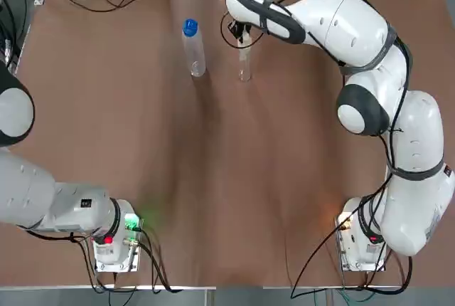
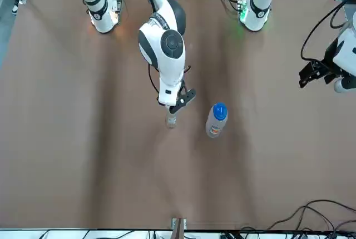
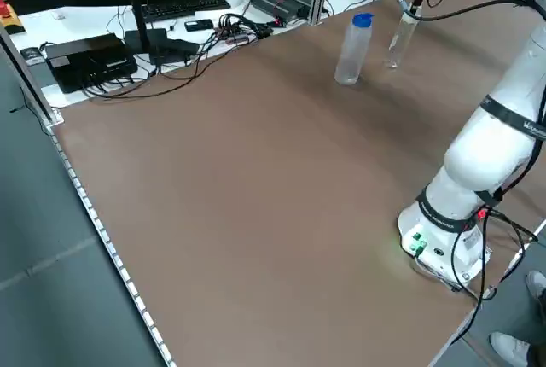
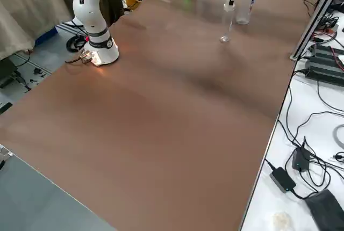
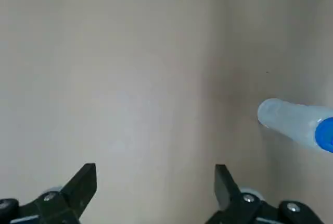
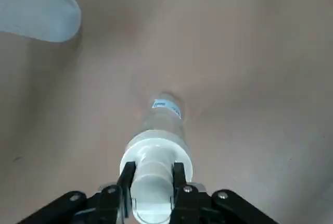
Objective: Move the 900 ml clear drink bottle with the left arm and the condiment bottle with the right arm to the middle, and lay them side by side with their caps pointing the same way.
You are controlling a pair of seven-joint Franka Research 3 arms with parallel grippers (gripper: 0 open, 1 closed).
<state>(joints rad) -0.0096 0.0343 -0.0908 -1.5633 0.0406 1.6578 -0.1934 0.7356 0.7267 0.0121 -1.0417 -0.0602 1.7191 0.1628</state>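
Label illegible — right claw around condiment bottle

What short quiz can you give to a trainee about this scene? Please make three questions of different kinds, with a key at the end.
1. Which gripper is shut on the condiment bottle?
2. True or false: the clear drink bottle stands upright on the table, with no gripper touching it.
3. Choose one. The left gripper is:
A) open and away from both bottles
B) shut on the clear drink bottle
C) touching the condiment bottle

Key
1. The right gripper.
2. True.
3. A.
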